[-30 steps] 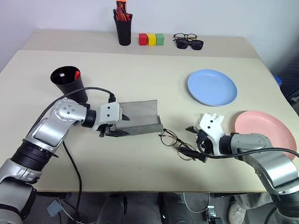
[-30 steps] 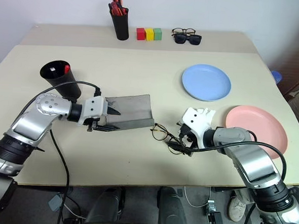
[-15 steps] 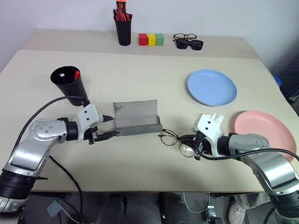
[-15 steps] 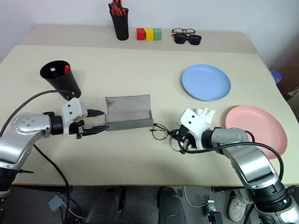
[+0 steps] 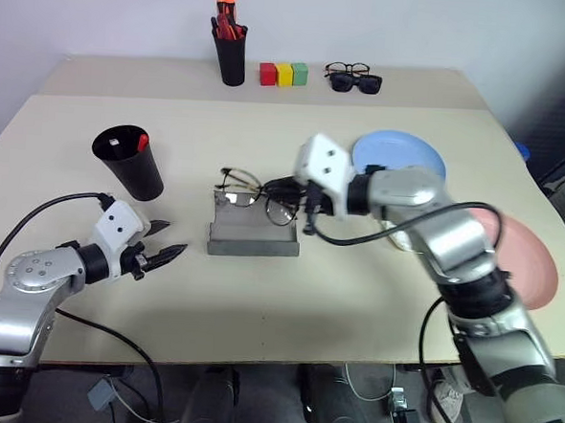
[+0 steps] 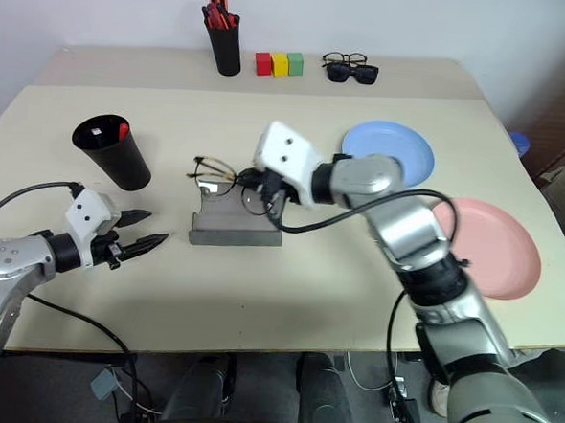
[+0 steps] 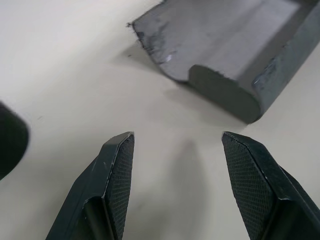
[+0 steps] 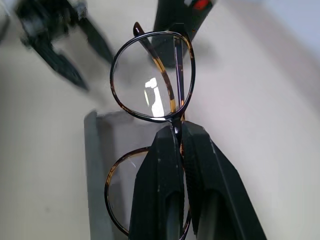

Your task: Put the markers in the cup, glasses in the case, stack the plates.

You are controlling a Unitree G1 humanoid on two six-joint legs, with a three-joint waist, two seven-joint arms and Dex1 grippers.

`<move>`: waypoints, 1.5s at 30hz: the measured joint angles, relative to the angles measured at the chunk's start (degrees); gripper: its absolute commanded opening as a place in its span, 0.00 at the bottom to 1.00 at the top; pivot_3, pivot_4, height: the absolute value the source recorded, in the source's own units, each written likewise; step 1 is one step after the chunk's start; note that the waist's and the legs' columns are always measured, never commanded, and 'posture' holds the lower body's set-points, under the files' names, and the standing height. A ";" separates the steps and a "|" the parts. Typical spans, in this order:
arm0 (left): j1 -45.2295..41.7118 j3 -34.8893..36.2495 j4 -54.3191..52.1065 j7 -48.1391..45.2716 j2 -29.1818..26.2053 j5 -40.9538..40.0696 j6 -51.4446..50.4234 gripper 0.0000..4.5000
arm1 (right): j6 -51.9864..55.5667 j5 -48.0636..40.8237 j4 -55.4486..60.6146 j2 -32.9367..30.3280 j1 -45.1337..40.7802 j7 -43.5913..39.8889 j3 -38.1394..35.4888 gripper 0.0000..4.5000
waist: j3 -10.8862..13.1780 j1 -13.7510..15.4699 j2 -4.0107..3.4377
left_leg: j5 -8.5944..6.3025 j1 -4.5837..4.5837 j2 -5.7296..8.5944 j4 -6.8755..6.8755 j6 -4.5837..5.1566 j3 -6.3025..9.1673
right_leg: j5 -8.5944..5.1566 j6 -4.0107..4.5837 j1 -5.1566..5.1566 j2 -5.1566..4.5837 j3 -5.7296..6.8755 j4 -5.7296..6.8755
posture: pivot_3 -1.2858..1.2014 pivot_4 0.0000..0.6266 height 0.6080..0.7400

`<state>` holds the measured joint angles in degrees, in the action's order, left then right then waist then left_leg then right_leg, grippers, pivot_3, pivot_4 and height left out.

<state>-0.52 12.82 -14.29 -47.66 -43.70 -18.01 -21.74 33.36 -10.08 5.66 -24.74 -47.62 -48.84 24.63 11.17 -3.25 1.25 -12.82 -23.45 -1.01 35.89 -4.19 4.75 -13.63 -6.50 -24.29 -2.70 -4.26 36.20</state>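
So, tabletop is pale beige w/ a seam across the back part. Pink plate lies at the right edge, partly behind the right arm; light blue plate sits nearer the middle-right, apart from the pink one, not stacked. Black cup stands on the left w/ the red-capped marker inside, cap at the rim. Grey case lies open mid-tabletop, between cup and blue plate, its trough empty. Glasses hang above the case's back edge, off the tabletop, round lenses tilted. Right gripper has its jaws pinched tight on the glasses at the bridge, as the right wrist view shows w/ the case below. Left gripper hovers low, left of the case & in front of the cup, jaws spread apart, nothing between them, not touching the case. Back row by the wall: black pen holder w/ red-orange pens, three coloured blocks (red, yellow, green) side by side, then black-framed spectacles & sunglasses just beside each other.
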 measured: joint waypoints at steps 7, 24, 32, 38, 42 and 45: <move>1.51 2.57 -4.98 1.10 0.03 -3.87 -3.22 0.63 | -7.07 9.91 -8.74 2.36 0.40 1.89 6.25 0.01 | 0.01 0.14 -0.02 | 0.00 -0.01 0.00 0.00 0.00 0.01 | 0.05 -0.08 -0.01 0.00 0.01 0.01 | 0.52 0.24 1.00; -22.21 -6.44 4.90 6.42 7.08 -4.68 -11.25 0.24 | -3.63 9.85 4.38 0.81 6.62 -0.31 0.38 0.89 | -0.01 1.25 0.03 | 0.00 0.00 0.07 0.15 0.00 0.08 | 0.07 -0.15 0.11 0.00 0.03 0.07 | 0.52 0.24 1.00; -43.14 -19.12 28.13 8.01 15.96 3.75 -13.71 0.24 | -6.76 5.40 12.93 -4.92 17.87 -1.79 -7.36 0.89 | -0.02 0.71 0.06 | 0.00 0.01 0.08 0.09 0.00 0.09 | 0.08 -0.16 0.09 0.03 0.04 0.05 | 0.52 0.24 1.00; -53.23 -20.83 44.65 0.59 18.36 4.54 -13.30 0.24 | -0.23 -2.70 20.71 -5.96 28.97 0.82 -19.40 0.89 | -0.02 0.54 0.05 | 0.00 0.02 0.08 0.07 0.01 0.08 | 0.07 -0.16 0.07 0.04 0.01 0.07 | 0.52 0.24 1.00; -53.52 -25.02 48.57 -8.04 16.66 6.77 -12.34 0.24 | 2.32 -4.41 24.04 -7.21 33.21 3.33 -22.11 0.89 | -0.01 0.53 0.04 | 0.00 0.02 0.07 0.08 0.01 0.08 | 0.06 -0.15 0.07 0.05 0.01 0.07 | 0.52 0.24 1.00; -52.43 -26.93 47.17 -14.24 14.32 7.51 -11.87 0.24 | 2.98 -4.89 25.35 -7.20 34.22 5.29 -22.26 0.89 | -0.01 0.55 0.03 | 0.00 0.02 0.07 0.08 0.01 0.06 | 0.05 -0.15 0.07 0.04 -0.01 0.06 | 0.52 0.24 1.00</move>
<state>-52.95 -14.11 32.88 -61.90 -29.38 -10.50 -33.61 36.34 -14.97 31.01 -31.94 -13.41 -43.55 2.38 11.16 -2.70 1.28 -12.82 -23.44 -0.94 35.97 -4.18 4.81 -13.58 -6.65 -24.22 -2.66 -4.27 36.26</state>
